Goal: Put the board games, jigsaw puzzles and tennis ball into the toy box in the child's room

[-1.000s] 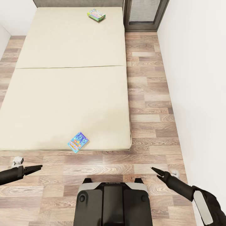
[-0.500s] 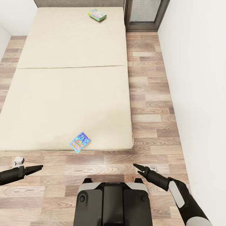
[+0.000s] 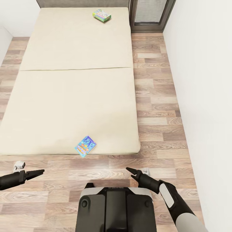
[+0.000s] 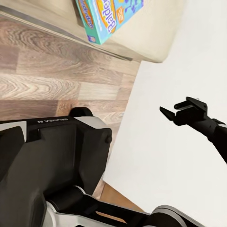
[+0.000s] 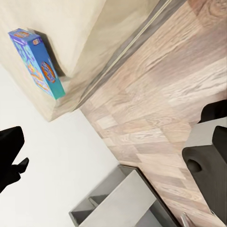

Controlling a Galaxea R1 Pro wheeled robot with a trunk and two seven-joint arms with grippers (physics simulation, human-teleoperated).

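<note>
The blue board game (image 4: 106, 16) near the foot edge of the bed (image 3: 64, 96) carries large printed lettering on its cover, cut off in the left wrist view and legible as "Balder…". The print on the second game box (image 3: 102, 15) is too small to read.

On the bed (image 3: 71, 80) one board game (image 3: 85, 146) lies at the near edge just ahead of the robot's base (image 3: 114, 209), another game box (image 3: 102, 15) rests far back near the headboard, and wood floor (image 3: 154, 96) runs along the bed's right side.
</note>
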